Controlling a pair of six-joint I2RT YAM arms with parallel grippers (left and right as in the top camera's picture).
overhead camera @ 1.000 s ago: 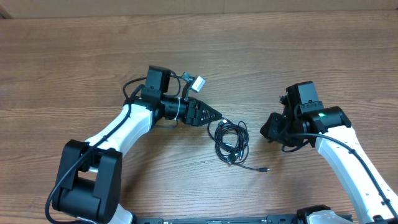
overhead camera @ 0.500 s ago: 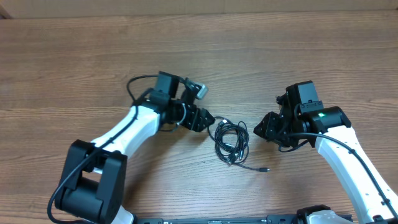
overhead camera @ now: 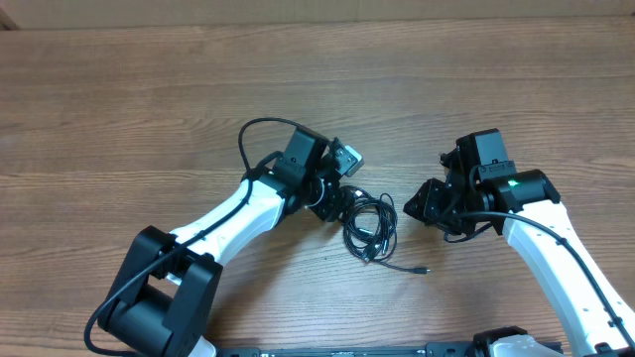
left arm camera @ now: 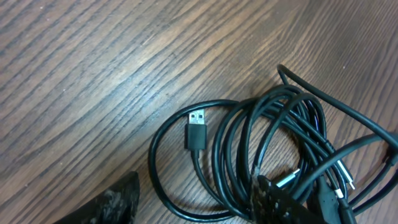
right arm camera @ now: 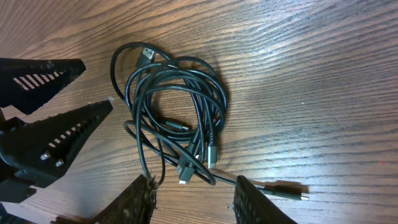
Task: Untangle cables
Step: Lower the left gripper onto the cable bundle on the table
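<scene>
we see the cables (overhead camera: pixel 369 224) coiled lengthwise near-to-far, tail plug (overhead camera: pixel 422 270) pointing right, left gripper (right arm camera: pixel 94 86) and right gripper (right arm camera: pixel 193 182) both parted, empty

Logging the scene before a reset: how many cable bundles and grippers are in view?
Cable bundle: 1
Grippers: 2 (left gripper, right gripper)
Total: 3

Brown table (overhead camera: pixel 119 99) with streaked wood grain
</scene>
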